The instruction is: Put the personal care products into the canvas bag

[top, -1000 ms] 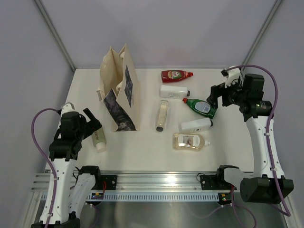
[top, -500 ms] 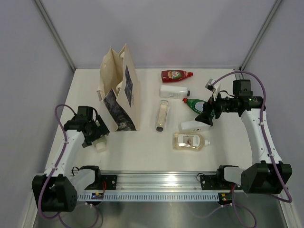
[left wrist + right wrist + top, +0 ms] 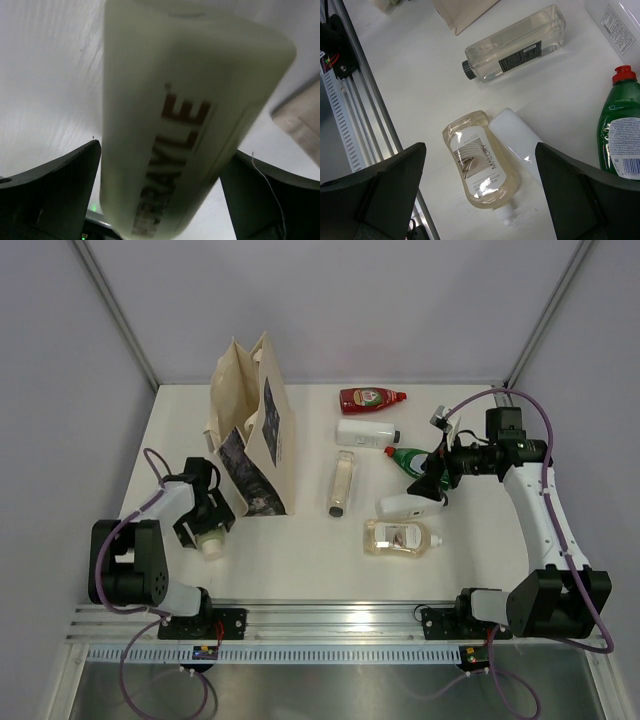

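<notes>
Olive bottle (image 3: 165, 75) sits between your left gripper's (image 3: 160, 150) fingers; they are not squeezing it. Your right gripper (image 3: 432, 480) hangs spread wide by the green bottle (image 3: 620, 135).

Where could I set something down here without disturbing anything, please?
The near edge of the table is bare between olive bottle and amber bottle; so is the strip between bag and clear bottle. It is crowded around the right gripper.
</notes>
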### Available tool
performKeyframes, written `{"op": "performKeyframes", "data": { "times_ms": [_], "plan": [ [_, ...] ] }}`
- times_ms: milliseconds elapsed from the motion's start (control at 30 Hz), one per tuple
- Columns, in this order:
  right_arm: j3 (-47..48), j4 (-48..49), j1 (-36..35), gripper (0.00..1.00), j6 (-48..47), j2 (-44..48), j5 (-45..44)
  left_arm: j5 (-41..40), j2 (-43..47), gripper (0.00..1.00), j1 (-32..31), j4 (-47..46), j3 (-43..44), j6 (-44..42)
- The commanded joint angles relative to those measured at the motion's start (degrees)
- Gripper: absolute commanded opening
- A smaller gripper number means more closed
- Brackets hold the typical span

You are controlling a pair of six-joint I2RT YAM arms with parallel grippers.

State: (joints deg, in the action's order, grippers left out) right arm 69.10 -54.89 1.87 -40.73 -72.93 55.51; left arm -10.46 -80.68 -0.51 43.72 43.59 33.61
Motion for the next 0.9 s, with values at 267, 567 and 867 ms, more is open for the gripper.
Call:
{"op": "performKeyframes", "data": {
  "times_ms": [267,567,867],
  "plan": [
    [-0.37,0.75,-0.02,0.99,-1.63,-0.81,2.94,3.68,-5.28,0.35,4.64,-7.25,2.46,-1.18],
    [0.51,-1.53,-0.02,1.00,-2.34,-1.08,4.70,9.65,9.65,0.00,10.09,-4.18,2.37,2.24],
    [4.28,-3.81,-0.02,0.99,-3.04,-3.36,5.84,11.87,23.46,0.00,12.56,-1.37,13.16,7.61]
  ]
}}
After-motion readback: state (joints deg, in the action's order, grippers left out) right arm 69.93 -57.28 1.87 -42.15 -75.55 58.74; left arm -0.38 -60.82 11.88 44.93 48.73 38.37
